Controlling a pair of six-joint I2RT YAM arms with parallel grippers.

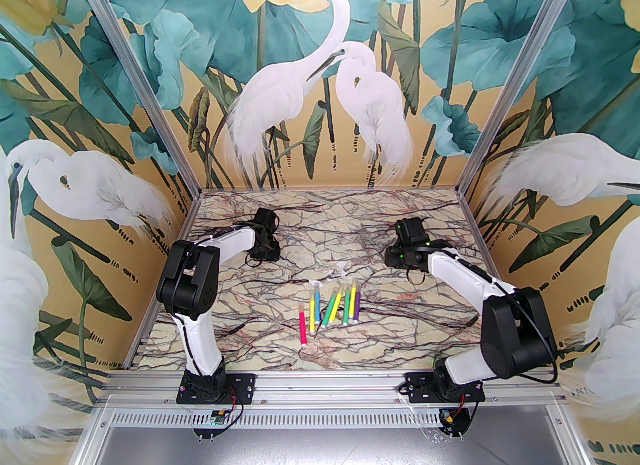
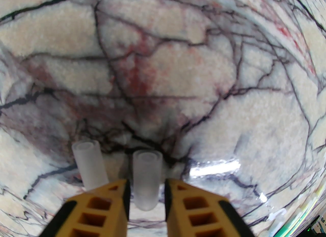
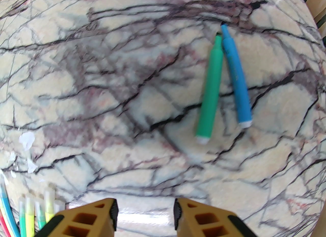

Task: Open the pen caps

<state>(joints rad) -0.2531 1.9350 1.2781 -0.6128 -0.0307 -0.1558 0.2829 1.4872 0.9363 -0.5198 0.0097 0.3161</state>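
Note:
In the left wrist view my left gripper (image 2: 147, 183) stands slightly open around a translucent pen cap (image 2: 147, 169), with a thin gap showing at each pad. A second loose cap (image 2: 89, 164) lies just to the left of the fingers. From above, the left gripper (image 1: 265, 248) is low over the table's back left. My right gripper (image 3: 145, 205) is open with nothing in it, and sits at the back right (image 1: 404, 255). Ahead of it lie a green pen (image 3: 208, 90) and a blue pen (image 3: 235, 78), both uncapped. Several capped pens (image 1: 332, 308) lie in a row mid-table.
The marble-patterned table (image 1: 260, 333) is enclosed by painted walls on three sides. A pink pen (image 1: 303, 325) lies apart at the left of the row. Small whitish bits (image 1: 332, 272) lie behind the row. The row's capped tips (image 3: 33, 210) sit close to my right fingers.

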